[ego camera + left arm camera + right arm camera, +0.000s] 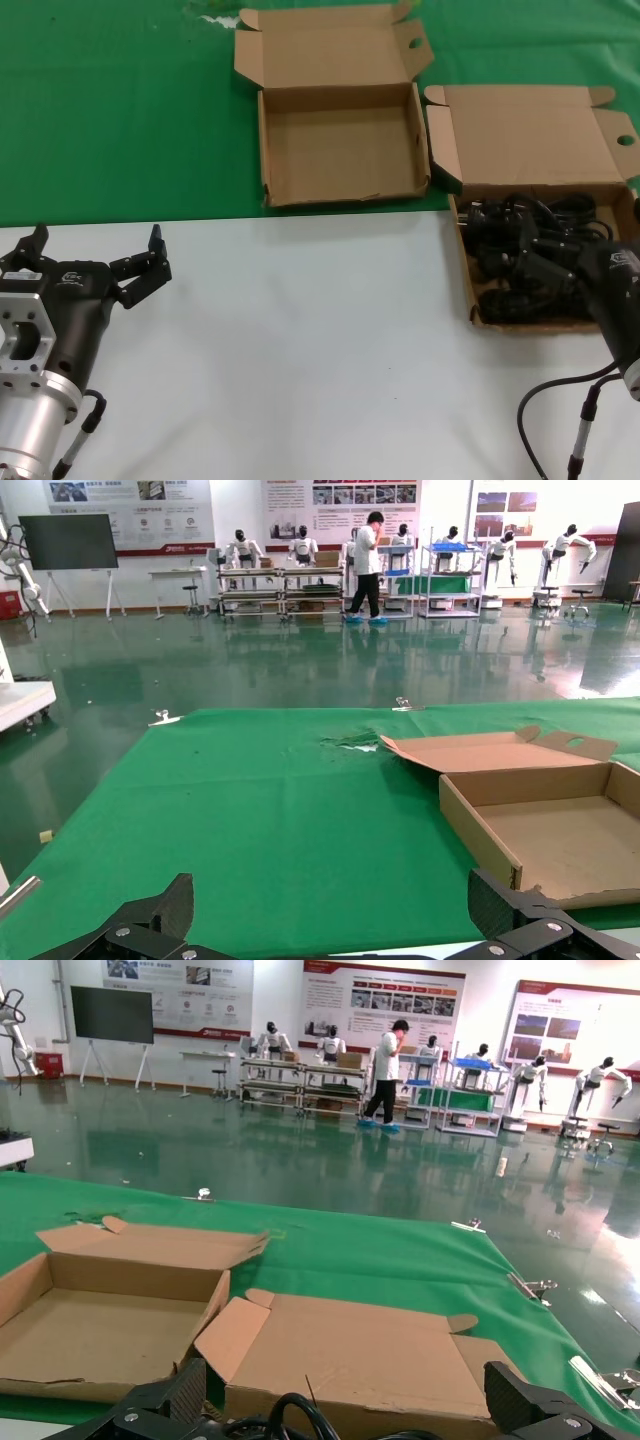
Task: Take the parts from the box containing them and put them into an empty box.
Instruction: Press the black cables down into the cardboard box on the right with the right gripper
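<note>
The box containing the parts (467, 262) sits at the right, straddling the white table and the green cloth. It holds a tangle of black cables (520, 225), and its lid (530, 135) stands open. The empty box (340, 145) lies open on the green cloth to its left. My right gripper (532, 266) is open, well above the cables inside the parts box. In the right wrist view its fingers (170, 1395) stand wide apart with a cable loop (295, 1412) between them. My left gripper (95, 248) is open and empty over the white table at the left.
The white table (320, 340) covers the near half and the green cloth (120, 110) the far half. In the left wrist view the empty box (560, 830) lies ahead, off to one side of the left gripper (335, 912). The right wrist view shows both boxes (100, 1320) side by side.
</note>
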